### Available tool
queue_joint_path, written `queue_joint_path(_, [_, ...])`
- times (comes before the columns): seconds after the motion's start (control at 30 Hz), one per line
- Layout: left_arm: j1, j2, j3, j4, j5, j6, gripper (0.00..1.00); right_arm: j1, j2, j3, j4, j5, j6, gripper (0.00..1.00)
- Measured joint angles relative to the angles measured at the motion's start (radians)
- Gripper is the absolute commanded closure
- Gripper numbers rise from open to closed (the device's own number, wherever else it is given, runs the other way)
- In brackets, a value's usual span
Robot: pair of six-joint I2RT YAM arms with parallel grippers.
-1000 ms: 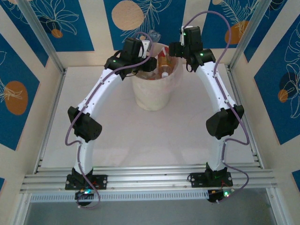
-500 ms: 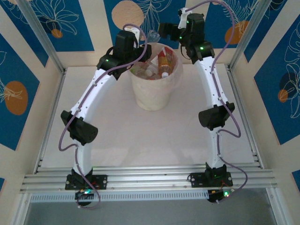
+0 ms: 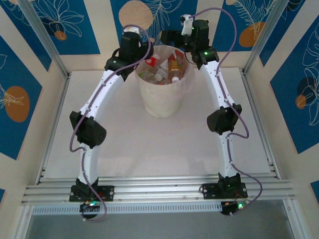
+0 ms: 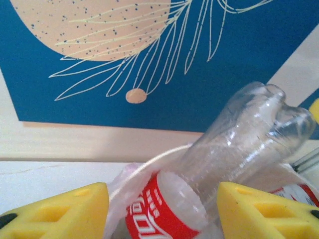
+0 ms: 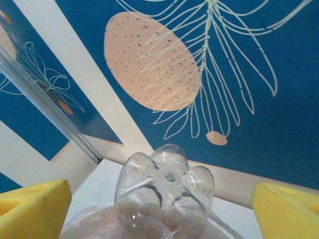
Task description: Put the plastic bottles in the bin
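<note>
**Left gripper** (image 4: pixel 162 191), jaws part-way apart, empty. Its yellow fingers (image 4: pixel 75 209) flank a red-labelled bottle (image 4: pixel 209 159) lying just ahead of them, base up. A strip of liner (image 4: pixel 118 191) shows between one finger and the label, so nothing is pinched.

**Right gripper** (image 5: pixel 160 185), jaws wide, also empty. A clear bottle (image 5: pixel 164 194) stands base up straight ahead of it, well apart from both fingers. Whether this is the same bottle seen from the other side cannot be told.

**Change.** One second earlier both grippers hung over the mouth of the bin (image 3: pixel 164 102), the left one part-way open. Both have since drawn up and back to the far rim, close to the wall (image 3: pixel 134 17), and the left one has opened further. This reads as a reach under way: the arms are going for the clear bottle at the far rim, and the right gripper is about to close on it.

**Count.**
- Two arms, two grippers, one bin and one liner.
- At least two bottles ahead of the left gripper and one ahead of the right, each in its own wrist view.
- From above, the bin below and between the grippers holds a jumbled heap of bottles (image 3: pixel 173 63). At least five can be told apart, with red and orange labels among them, but the exact number cannot be read.

Every bottle that shows is inside the bin or leaning at its rim, so the task appears to be near its end.
</note>
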Motion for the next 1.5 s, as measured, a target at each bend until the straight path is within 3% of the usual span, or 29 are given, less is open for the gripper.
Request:
queue_joint_path(0.27, [0.040, 0.119, 0.112, 0.085, 0.014, -0.088, 0.41, 0.000, 0.021, 0.001, 0.042, -0.084, 0.027, 0.10])
queue_joint_path(0.47, [0.082, 0.217, 0.230, 0.163, 0.088, -0.126, 0.40, 0.000, 0.021, 0.003, 0.044, -0.149, 0.036, 0.13])
queue_joint_path(0.8, [0.099, 0.311, 0.262, 0.298, 0.235, -0.173, 0.36, -0.003, 0.018, 0.007, 0.023, -0.241, 0.042, 0.18])
queue_joint_path(1.07, [0.103, 0.344, 0.274, 0.351, 0.327, -0.176, 0.37, -0.010, -0.010, 0.003, -0.040, -0.270, 0.012, 0.31])
queue_joint_path(1.33, [0.095, 0.343, 0.278, 0.346, 0.383, -0.069, 0.37, -0.005, -0.164, -0.189, -0.069, -0.280, -0.023, 0.43])
queue_joint_path(1.5, [0.087, 0.336, 0.278, 0.318, 0.400, -0.013, 0.37, 0.001, -0.262, -0.327, -0.066, -0.258, -0.048, 0.46])
